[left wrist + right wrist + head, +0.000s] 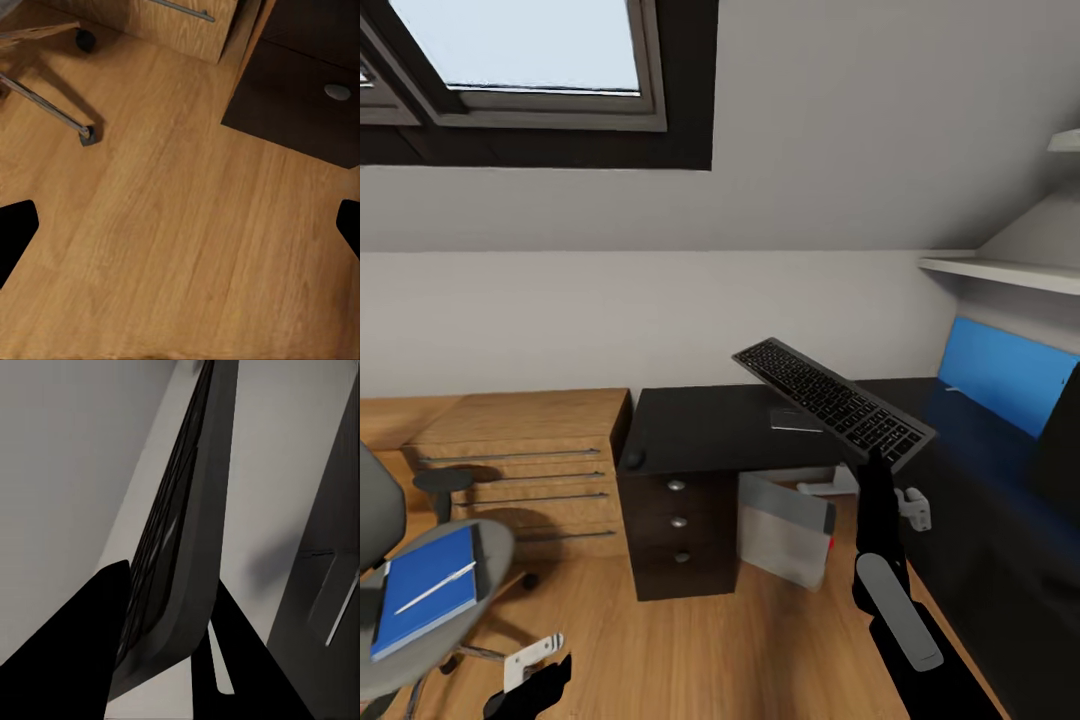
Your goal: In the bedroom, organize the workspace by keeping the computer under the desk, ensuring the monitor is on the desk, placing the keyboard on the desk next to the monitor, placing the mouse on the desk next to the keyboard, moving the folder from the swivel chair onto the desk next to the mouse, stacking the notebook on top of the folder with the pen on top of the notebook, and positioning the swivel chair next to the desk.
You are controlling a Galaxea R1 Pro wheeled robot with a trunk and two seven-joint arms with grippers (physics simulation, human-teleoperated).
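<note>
The slim grey keyboard [833, 401] with dark keys and pale lettering hangs tilted in the air above the glossy black desk [710, 430], pinched at its near end between the closed fingers of the right gripper [169, 641]; the left gripper [180, 225] is spread wide over bare wooden floor [187, 247]

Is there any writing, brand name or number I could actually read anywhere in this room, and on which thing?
None can be read.
keyboard, held up in the right tool: pale key lettering, too small to read.
computer: a red mark, no legible text.
Blue folder on the swivel chair: no label visible.
</note>
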